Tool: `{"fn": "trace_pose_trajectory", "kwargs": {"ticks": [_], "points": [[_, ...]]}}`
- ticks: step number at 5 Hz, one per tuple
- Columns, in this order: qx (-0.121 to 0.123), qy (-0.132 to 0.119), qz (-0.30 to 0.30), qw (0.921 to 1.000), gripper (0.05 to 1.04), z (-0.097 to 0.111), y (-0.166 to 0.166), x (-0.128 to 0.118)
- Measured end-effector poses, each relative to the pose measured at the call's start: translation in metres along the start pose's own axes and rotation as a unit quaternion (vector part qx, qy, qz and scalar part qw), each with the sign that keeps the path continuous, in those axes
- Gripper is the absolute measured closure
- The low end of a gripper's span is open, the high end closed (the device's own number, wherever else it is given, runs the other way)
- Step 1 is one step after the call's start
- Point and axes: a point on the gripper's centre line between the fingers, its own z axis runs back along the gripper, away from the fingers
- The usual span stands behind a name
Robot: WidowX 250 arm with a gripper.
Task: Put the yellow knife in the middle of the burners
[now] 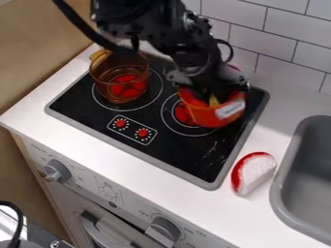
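White tile stands behind the white worktop, which carries a black cooktop with a grey border. A grey sink adjoins on the right. The black arm enters from the top edge; its gripper is positioned at the mouth of the red pot, located over the right burner. An amber pot sits on the left burner. A red-and-white wedge lies between cooktop and sink. The smallest item, a yellow part within the red pot's opening, just below the gripper, is probably the yellow knife. Whether the gripper is spread or pinching it cannot be determined. Step in hand: apparently, retrieval of the knife. Next: secure the grip, lift clear of the rim, then lower between the two burners.
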Motion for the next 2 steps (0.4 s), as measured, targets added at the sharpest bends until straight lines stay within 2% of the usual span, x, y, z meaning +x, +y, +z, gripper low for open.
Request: {"fn": "trace_pose_trajectory", "kwargs": {"ticks": [1,2], "points": [[0.009,0.024,0.005,0.9997,0.775,0.007,-0.002,-0.006],[0.013,0.029,-0.005,0.9995,0.775,0.018,-0.004,-0.001]]}}
